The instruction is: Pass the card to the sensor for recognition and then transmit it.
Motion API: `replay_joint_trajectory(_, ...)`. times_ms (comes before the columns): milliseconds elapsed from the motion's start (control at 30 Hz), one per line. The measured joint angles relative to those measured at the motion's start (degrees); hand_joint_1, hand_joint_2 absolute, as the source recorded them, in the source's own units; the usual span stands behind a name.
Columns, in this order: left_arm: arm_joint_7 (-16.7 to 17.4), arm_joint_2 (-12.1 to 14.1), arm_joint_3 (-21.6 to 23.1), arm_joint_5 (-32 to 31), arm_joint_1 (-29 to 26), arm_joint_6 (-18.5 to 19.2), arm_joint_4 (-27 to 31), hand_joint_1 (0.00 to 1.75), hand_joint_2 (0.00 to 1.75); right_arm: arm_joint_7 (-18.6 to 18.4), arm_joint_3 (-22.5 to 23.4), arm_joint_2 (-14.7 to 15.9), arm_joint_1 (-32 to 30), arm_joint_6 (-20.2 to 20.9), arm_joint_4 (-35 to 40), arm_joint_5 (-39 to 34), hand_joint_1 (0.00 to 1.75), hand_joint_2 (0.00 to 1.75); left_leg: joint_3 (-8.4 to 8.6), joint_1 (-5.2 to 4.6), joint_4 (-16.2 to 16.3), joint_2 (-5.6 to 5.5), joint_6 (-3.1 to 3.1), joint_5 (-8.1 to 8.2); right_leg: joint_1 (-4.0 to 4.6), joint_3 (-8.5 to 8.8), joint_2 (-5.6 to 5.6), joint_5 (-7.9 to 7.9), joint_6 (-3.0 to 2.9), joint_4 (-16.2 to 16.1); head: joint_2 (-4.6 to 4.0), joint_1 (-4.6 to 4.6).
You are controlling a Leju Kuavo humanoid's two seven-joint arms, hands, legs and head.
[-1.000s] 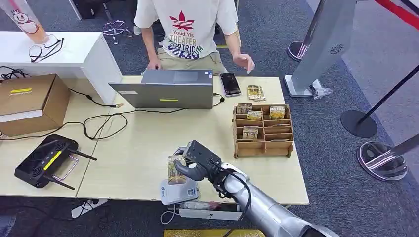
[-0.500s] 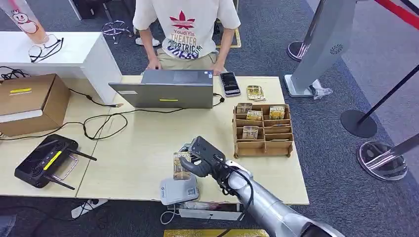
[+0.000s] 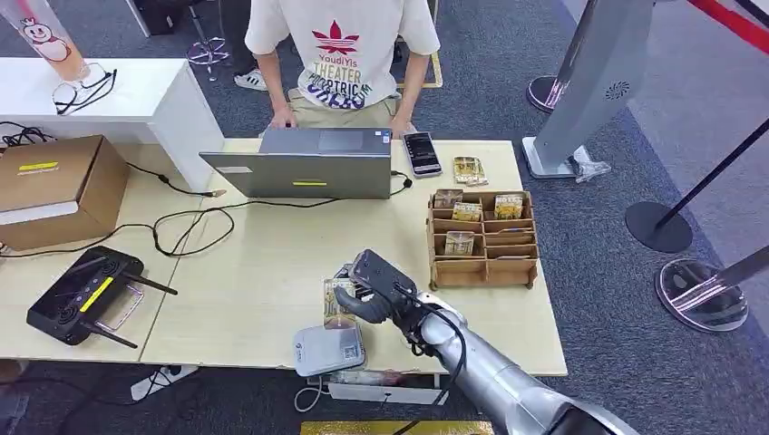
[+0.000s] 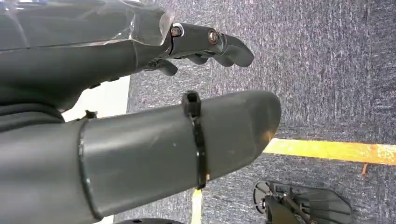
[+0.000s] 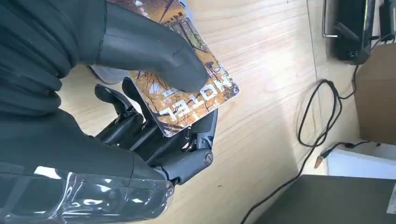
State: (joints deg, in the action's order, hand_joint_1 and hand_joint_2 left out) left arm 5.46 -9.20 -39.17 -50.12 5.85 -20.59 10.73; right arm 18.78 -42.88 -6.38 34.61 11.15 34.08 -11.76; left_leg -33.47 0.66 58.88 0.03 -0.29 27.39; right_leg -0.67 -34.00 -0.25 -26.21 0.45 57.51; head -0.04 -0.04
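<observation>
From the head view, the right hand (image 3: 367, 292) is pinching the card (image 3: 334, 302) upright just above the grey sensor (image 3: 328, 349) at the table's (image 3: 254, 272) near edge. The wooden organizer (image 3: 482, 239) is holding cards in several slots.

In the left wrist view, the left hand (image 4: 140, 116) is hanging over carpet, fingers apart, holding nothing.

In the right wrist view, thumb (image 5: 154, 51) and fingers are clamping the card (image 5: 196, 100).

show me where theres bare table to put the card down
Bare wood lies between the laptop and the robot hand, and past the cable toward the controller. It is crowded around the card rack and the sensor at the near edge.
</observation>
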Motion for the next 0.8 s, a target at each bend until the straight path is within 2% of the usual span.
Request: replay_joint_trajectory(800, 0.72, 1.18, 0.0, 0.57, -0.34, 0.09, 0.0, 0.0, 0.0, -1.42, -0.13, 0.0, -1.06, 1.94, -1.07, 0.94, 1.75, 1.75, 0.0, 0.0, 0.0, 0.0, 0.0, 0.0, 0.0, 0.0, 0.0, 0.0, 0.0, 0.0, 0.0, 0.0)
